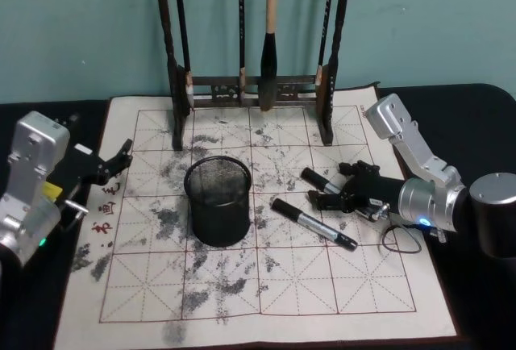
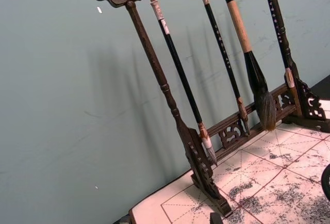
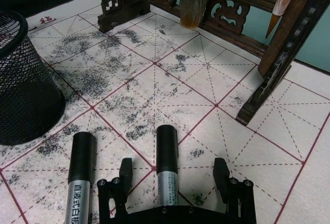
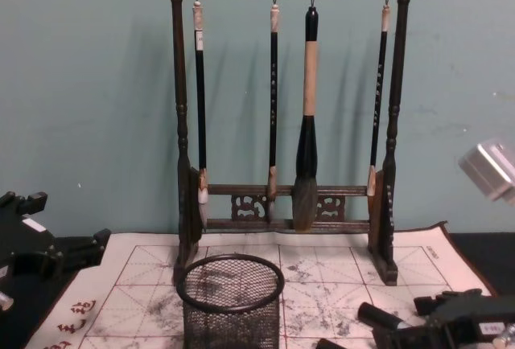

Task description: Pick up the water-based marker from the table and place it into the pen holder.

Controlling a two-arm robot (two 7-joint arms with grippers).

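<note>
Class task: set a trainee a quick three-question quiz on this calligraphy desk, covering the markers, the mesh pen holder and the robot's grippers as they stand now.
1. True or false: a marker stands inside the pen holder.
2. The right gripper has its open fingers astride: A) the marker nearer the brush rack, the brush rack being at the back; B) the marker nearer the pen holder; C) a brush.
3. How many markers lie on the cloth?
Key: 1 false, it holds none. 2 A. 3 two, counting the second marker. The left gripper sits at the cloth's left edge.
</note>
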